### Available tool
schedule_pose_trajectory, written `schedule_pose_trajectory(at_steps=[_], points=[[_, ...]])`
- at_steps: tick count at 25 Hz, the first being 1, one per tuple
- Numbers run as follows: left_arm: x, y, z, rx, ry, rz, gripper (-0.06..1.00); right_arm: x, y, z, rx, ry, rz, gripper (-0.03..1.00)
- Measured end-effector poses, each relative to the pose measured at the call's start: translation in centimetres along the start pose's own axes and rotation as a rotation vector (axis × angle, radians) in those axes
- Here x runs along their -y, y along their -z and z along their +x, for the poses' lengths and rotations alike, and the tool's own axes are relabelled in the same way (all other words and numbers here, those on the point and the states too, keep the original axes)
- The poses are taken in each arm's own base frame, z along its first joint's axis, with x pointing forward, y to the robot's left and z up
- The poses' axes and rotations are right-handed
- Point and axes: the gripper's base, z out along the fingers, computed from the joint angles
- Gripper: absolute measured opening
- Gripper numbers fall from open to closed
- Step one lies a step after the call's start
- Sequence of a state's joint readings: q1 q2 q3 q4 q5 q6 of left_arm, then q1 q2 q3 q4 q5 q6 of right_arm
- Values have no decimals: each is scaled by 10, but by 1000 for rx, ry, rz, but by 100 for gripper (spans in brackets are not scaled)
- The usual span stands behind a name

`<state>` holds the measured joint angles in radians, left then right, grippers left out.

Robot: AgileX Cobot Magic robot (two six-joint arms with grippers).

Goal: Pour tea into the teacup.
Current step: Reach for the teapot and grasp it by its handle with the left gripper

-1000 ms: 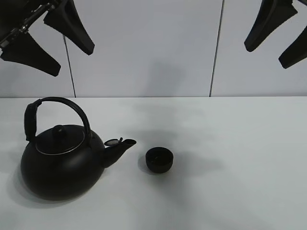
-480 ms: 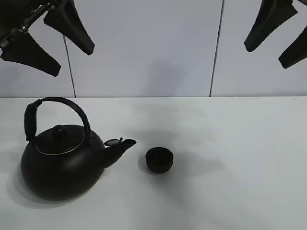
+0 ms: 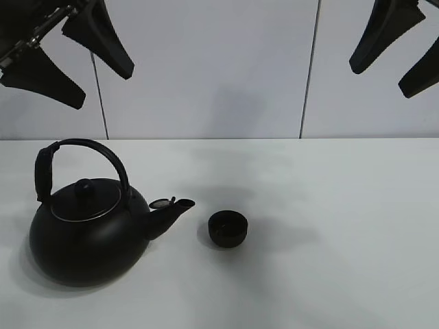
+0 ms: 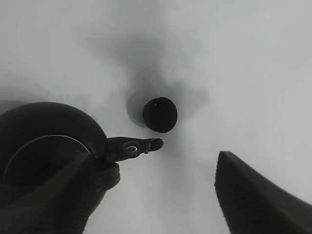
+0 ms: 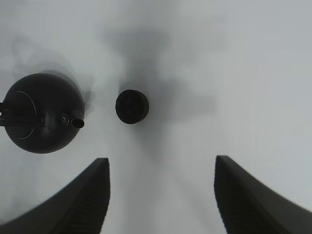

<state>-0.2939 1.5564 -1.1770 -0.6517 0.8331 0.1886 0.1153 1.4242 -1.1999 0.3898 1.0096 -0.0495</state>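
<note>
White table point(image 3: 343, 274) holds kettle point(image 3: 86, 236) just beside teacup point(image 3: 228, 228); left gripper point(image 3: 104, 87) and right gripper point(image 3: 381, 81) hang above, fingers point(image 3: 103, 41) spread.

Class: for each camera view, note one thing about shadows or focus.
Exterior high view: even light, with the teacup and kettle sharp and faint shadows on the table. Left wrist view: the near kettle body blurs; a smudgy shadow flanks the teacup. Right wrist view: the jaws of the right gripper look soft-edged above diffuse dark patches.
</note>
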Motion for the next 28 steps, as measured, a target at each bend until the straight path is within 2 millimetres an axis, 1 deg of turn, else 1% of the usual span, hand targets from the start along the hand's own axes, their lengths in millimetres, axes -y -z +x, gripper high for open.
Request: schedule_pose_trajectory(at_steps=[3, 10, 12, 14, 16, 17, 20, 23, 26, 28], points=[[-1, 0, -1, 10, -5, -7, 50, 0, 0, 0, 0, 0, 0, 43], [-1, 3, -11, 130, -18, -28, 50, 0, 0, 0, 0, 0, 0, 43], [2, 13, -12, 197, -73, -34, 50, 0, 0, 0, 0, 0, 0, 43], [9, 28, -8, 282, -147, -43, 50, 0, 0, 0, 0, 0, 0, 43], [17, 48, 2, 388, -262, -59, 50, 0, 0, 0, 0, 0, 0, 43], [19, 54, 9, 431, -311, -71, 50, 0, 0, 0, 0, 0, 0, 43], [24, 74, 37, 549, -457, -109, 50, 0, 0, 0, 0, 0, 0, 43], [15, 77, 66, 592, -567, -163, 50, 0, 0, 0, 2, 0, 0, 43], [-3, 69, 91, 596, -606, -227, 49, 0, 0, 0, 2, 0, 0, 43], [-13, 63, 102, 596, -602, -261, 48, 0, 0, 0, 2, 0, 0, 43]])
